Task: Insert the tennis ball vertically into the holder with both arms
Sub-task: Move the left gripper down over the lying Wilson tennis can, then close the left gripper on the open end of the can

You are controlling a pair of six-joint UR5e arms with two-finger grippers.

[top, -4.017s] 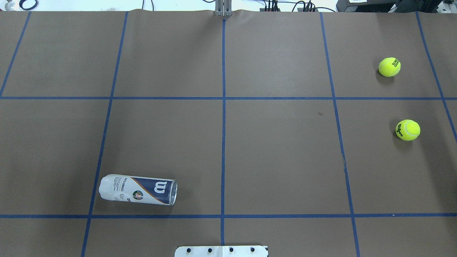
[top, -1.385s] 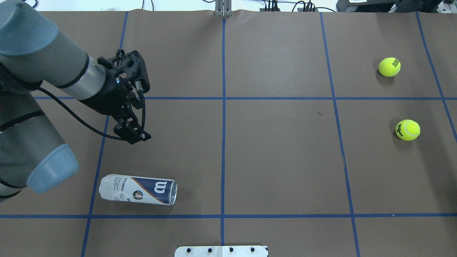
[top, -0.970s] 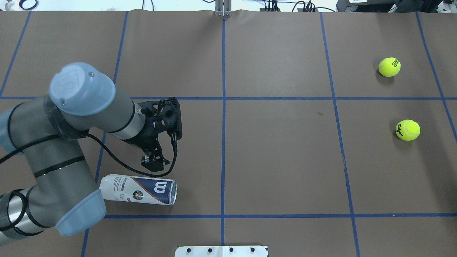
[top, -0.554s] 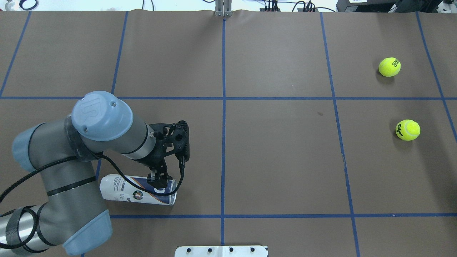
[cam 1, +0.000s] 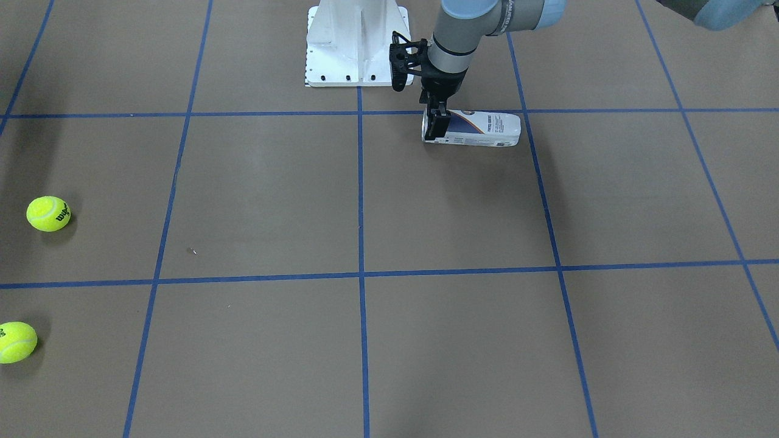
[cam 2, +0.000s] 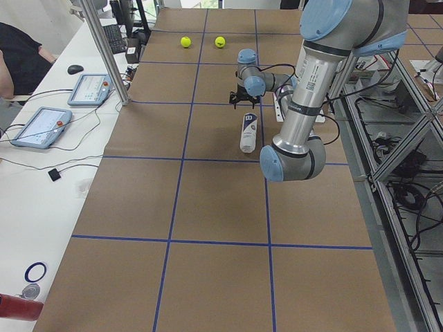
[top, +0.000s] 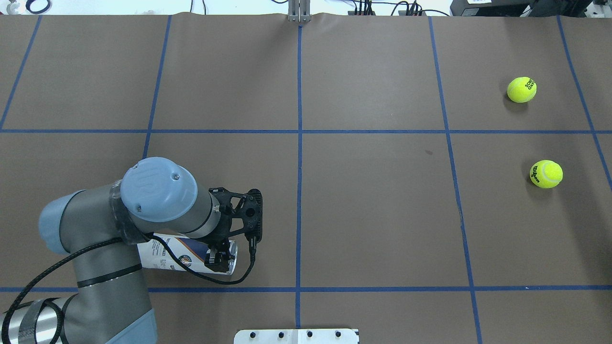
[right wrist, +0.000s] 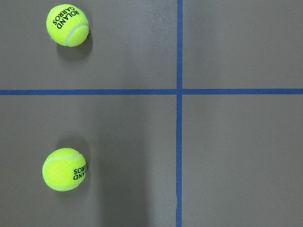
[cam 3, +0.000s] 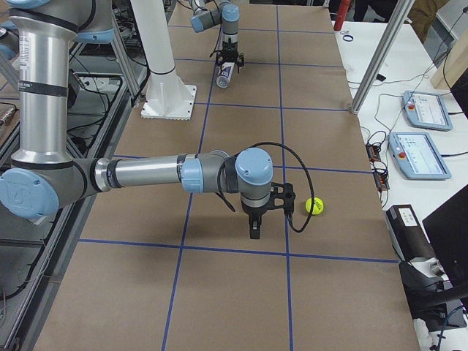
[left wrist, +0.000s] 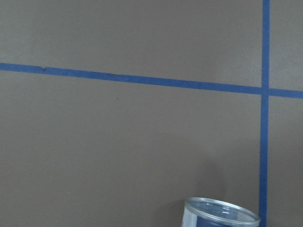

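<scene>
The holder (top: 177, 255) lies on its side near the front left of the table, its open mouth (left wrist: 221, 215) toward the centre line. My left gripper (top: 218, 258) points down at that mouth end (cam 1: 436, 125), open, its fingers still above the holder (cam 1: 484, 129). Two yellow tennis balls (top: 521, 90) (top: 546, 174) rest on the far right of the table, and the right wrist view shows both (right wrist: 67, 25) (right wrist: 64, 169). My right gripper (cam 3: 254, 230) shows only in the exterior right view, hanging over the table beside one ball (cam 3: 314, 206). I cannot tell whether it is open or shut.
Brown paper with a grid of blue tape (top: 299, 191) covers the table. The white pedestal base (cam 1: 356, 42) stands at the robot's edge. Beside the table is a white desk with tablets (cam 2: 90, 88) and cables, and a person (cam 2: 17, 55) sits there.
The left arm came in from the left, swung over the table and came down to just above the holder's mouth end. The holder and both balls stayed where they were.
</scene>
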